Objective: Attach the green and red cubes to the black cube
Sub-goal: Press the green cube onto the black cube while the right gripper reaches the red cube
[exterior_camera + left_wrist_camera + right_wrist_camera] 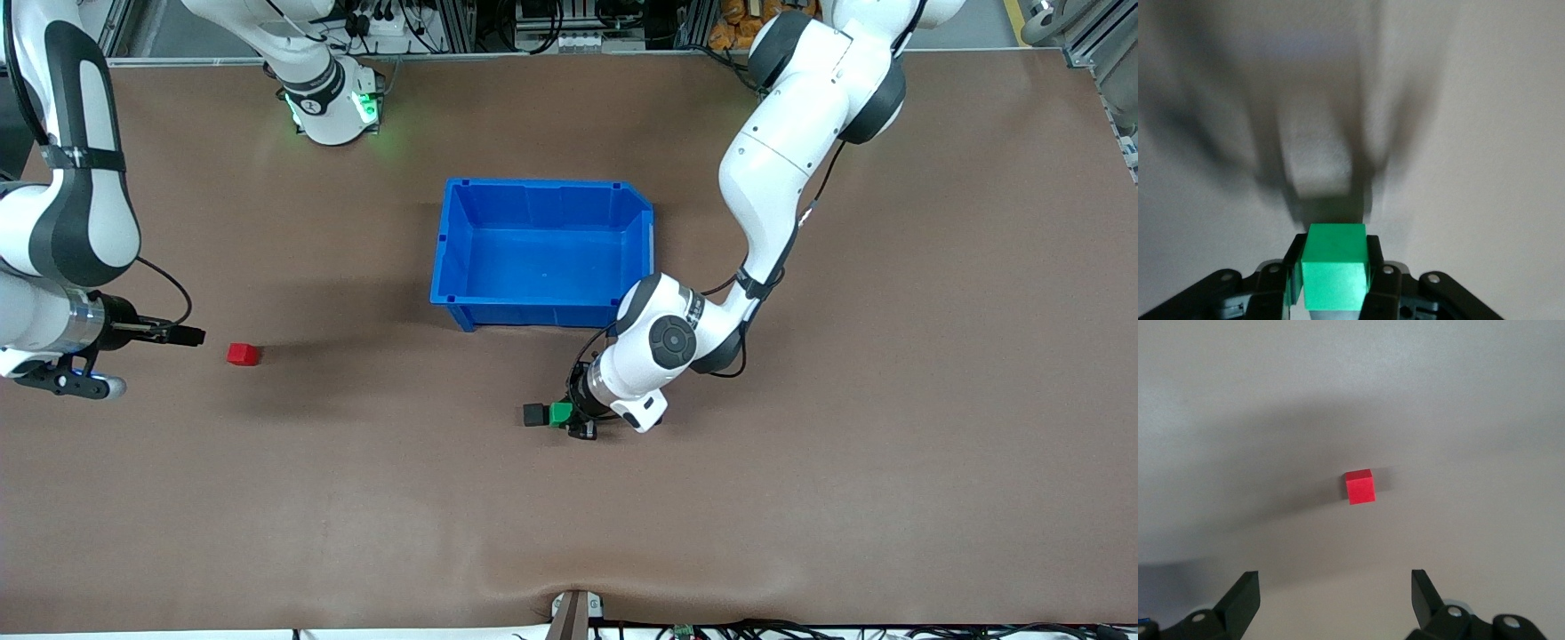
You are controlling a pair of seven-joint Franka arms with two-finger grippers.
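With its jaws clamped on the small green plastic cube (561, 413), the left gripper (576, 418) should press it squarely against the small matte black cube (533, 414), while the right gripper (1331, 593) waits open-jawed near the small red plastic cube (242, 354).

You are looking at a robotics lab. Two white robot arms (782, 169) are mounted along one edge of a wide table (889, 489) covered in plain brown matting. Past that edge you see aluminium framing (569, 22) and bundled cables (373, 22); more cables (800, 629) trail along the edge nearest the front camera.
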